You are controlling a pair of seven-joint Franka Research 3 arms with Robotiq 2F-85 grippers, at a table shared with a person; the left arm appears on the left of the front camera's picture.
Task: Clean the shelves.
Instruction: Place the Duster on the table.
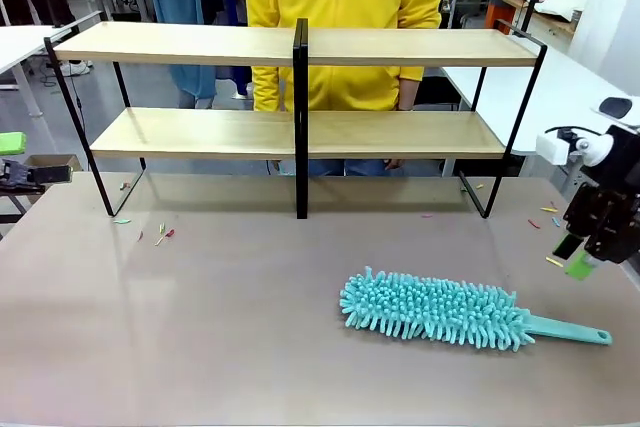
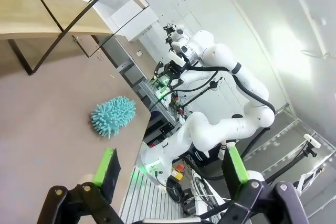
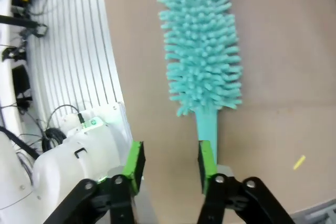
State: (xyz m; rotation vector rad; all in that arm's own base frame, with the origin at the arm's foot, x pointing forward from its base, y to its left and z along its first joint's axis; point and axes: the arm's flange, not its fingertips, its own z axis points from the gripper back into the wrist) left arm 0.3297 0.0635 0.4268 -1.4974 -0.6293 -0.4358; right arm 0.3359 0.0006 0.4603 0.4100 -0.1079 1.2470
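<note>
The duster point(image 1: 440, 311) lies flat on the counter point(image 1: 200, 327), well in front of the shelves point(image 1: 300, 47), which look untouched. Its long axis runs across the counter, fluffy head toward the middle, handle toward the right hand point(image 1: 578, 255). That hand hovers well above the counter, jaws partly apart, holding nothing. Next it must drop and pinch the handle. The left hand point(image 2: 170, 171) stands wide, empty.

Teal fluffy duster point(image 1: 450, 315) lying flat on the brown bench point(image 1: 200, 327), small coloured scraps point(image 1: 162, 236) scattered nearby, person in yellow hoodie point(image 1: 345, 7) standing behind
</note>
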